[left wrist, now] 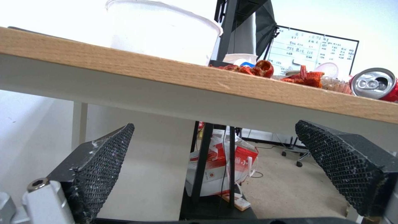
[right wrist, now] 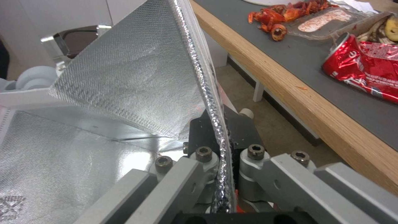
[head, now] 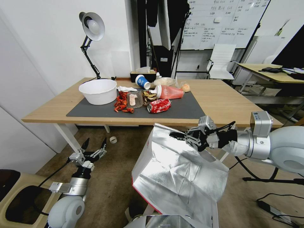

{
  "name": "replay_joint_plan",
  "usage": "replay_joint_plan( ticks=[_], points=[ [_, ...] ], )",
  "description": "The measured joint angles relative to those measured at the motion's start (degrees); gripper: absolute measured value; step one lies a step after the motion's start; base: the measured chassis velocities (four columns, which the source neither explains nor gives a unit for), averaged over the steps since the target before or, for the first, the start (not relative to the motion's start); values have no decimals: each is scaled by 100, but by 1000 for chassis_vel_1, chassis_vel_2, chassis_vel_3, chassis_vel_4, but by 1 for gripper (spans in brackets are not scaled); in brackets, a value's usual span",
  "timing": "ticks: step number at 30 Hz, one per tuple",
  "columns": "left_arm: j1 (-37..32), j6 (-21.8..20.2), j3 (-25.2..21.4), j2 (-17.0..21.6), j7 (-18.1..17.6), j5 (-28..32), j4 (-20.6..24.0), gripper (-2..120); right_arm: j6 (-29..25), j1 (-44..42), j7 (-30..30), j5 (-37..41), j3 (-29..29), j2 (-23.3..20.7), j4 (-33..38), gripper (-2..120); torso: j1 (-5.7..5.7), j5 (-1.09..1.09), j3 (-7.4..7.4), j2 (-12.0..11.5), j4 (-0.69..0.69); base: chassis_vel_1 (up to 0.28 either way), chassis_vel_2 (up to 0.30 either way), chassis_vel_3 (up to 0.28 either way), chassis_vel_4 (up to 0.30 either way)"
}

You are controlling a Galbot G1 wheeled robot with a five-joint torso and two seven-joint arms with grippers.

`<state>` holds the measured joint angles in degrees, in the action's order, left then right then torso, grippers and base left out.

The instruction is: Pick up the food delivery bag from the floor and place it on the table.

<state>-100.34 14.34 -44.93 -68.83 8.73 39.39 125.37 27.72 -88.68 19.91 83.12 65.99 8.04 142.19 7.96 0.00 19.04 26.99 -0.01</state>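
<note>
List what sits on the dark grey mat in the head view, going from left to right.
Large white plastic bowl → red crayfish shells → clear plastic tray → crushed red soda can → pinkish-red bottle lying on its side.

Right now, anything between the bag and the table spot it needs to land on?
The right gripper holds the food delivery bag below the table edge. The crushed red can and food scraps crowd the mat; bare wood to the right looks free.
</note>
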Motion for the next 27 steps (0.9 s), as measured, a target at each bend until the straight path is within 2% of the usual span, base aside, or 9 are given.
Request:
replay_joint_plan(
  ticks=[27],
  points=[
    [2,-2,18,-18,-1,-13,-25,100,-144,57,181,229,85,-156,22,0,237,0,396,633,0,0,0,0,0]
  ],
)
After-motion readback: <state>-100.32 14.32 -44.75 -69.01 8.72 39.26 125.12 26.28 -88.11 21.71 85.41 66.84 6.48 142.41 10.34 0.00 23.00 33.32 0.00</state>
